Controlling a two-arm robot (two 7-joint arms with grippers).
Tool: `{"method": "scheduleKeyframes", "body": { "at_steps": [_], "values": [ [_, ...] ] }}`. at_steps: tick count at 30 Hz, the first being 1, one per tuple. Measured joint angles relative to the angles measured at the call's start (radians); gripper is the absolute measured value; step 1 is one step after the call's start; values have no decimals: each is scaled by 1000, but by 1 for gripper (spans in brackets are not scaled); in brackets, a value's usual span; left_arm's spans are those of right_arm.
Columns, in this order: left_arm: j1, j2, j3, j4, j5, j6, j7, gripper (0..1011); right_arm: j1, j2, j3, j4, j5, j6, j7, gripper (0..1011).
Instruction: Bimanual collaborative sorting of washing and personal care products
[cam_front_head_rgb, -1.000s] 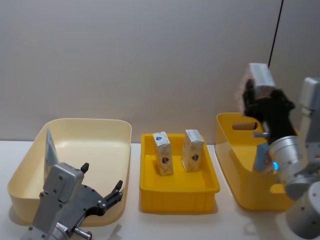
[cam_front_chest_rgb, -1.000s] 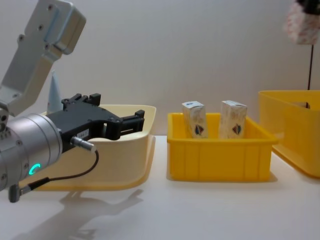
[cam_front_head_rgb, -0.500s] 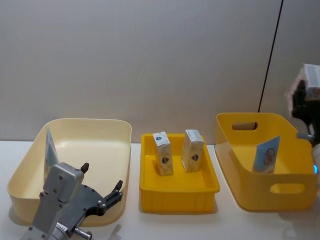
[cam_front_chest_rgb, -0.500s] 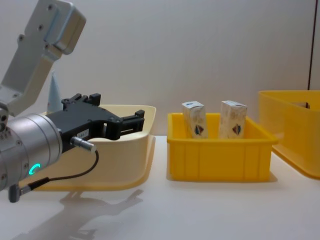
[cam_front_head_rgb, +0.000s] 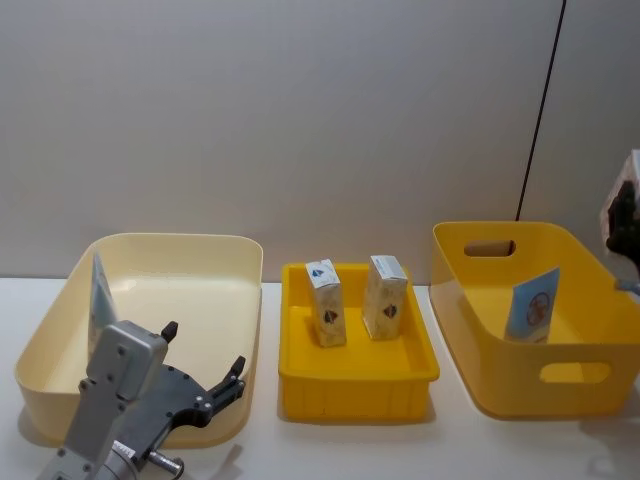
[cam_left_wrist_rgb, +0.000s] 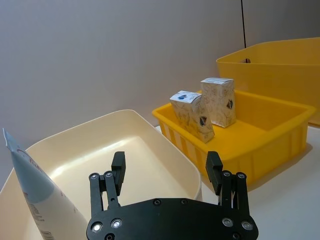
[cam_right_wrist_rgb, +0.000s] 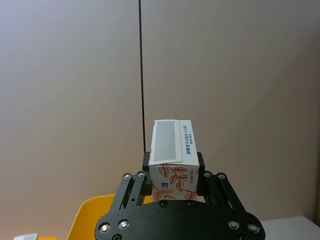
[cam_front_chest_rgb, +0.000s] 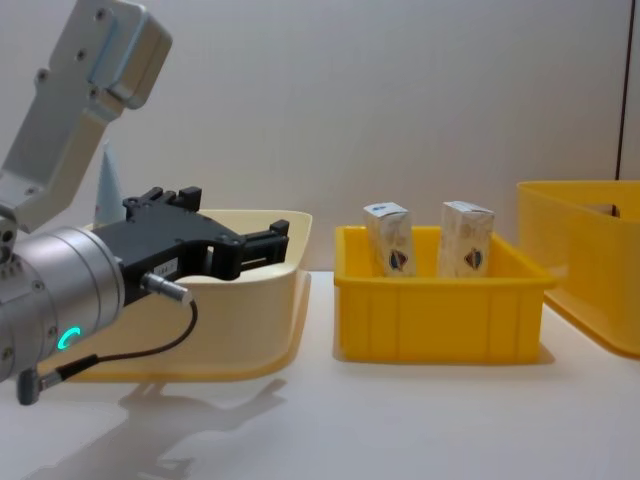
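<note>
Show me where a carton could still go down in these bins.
The cream bin has the most bare floor; a tube leans at its left wall. The small yellow tray is free in front of its two cartons. The big yellow bin holds one item at the back.

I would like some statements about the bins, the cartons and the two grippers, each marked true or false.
1. Two cartons stand in the small yellow tray. True: the left carton and the right carton stand there side by side.
2. The left gripper is shut on a tube. False: it is open and empty, at the cream bin.
3. The right gripper holds a white carton with red leaves. True.
4. The pale-blue tube lies in the large yellow bin. False: it leans in the cream bin.
5. The large yellow bin holds nothing. False: a blue item leans inside it.
</note>
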Motion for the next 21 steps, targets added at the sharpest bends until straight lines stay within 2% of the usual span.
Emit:
{"method": "scheduleKeyframes", "body": {
  "at_steps": [10,21],
  "values": [
    [0,0,0,0,0,0,0,1003,4,3,-8,27,-26,96,3,444],
    [0,0,0,0,0,0,0,1003,19,-19,-14,92,-73,160,-56,443]
  ]
}}
